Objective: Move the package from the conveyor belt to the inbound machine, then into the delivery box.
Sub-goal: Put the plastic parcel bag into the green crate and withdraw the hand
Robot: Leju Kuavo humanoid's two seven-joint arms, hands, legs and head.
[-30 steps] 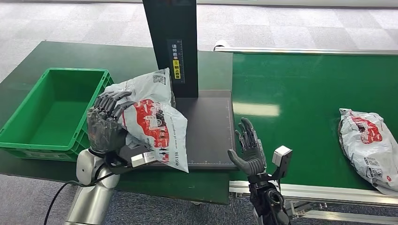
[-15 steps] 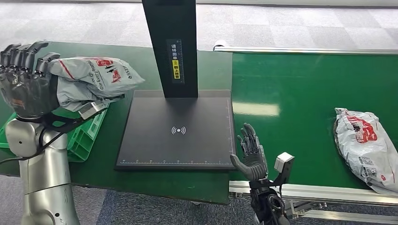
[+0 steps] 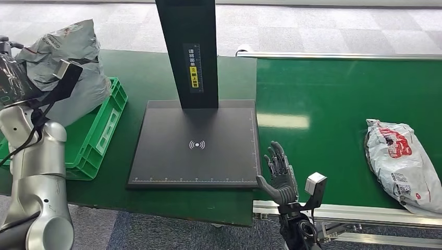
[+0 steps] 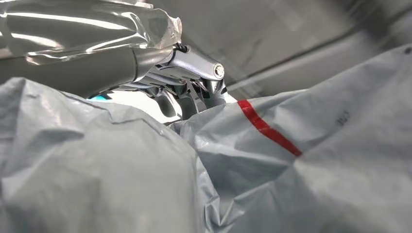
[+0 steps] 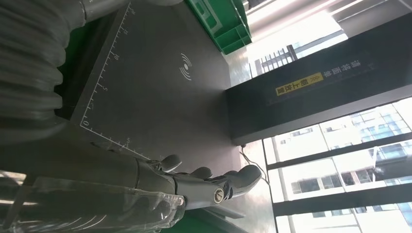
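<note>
Grey carpet tiles run behind a dark green table [image 3: 156, 67] and a smooth green conveyor belt [image 3: 333, 104] edged with a silver rail.

From the head view, the left hand [image 3: 13, 86] is raised at the far left and grips a crinkled grey plastic package [image 3: 62, 44], held above a ribbed green plastic delivery box [image 3: 99, 140]. In the middle lies the inbound machine [image 3: 198, 143], a flat matte black square pad with a white wireless symbol and a ruler scale along its near edge; its black upright post carries a vertical label in white characters I cannot read, with a yellow patch below. The right hand [image 3: 279, 174] stands upright beside the pad's near right corner, fingers spread and holding nothing. A second package [image 3: 398, 164], grey with red print and small black codes, lies on the belt at the right.

From the left wrist view, wrinkled grey film with one red stripe presses against the hand's fingers [image 4: 194, 92].

From the right wrist view, the dark fingers [image 5: 214, 182] are extended over the black pad, apart and empty; the post's yellow label shows black characters too small to make out.
</note>
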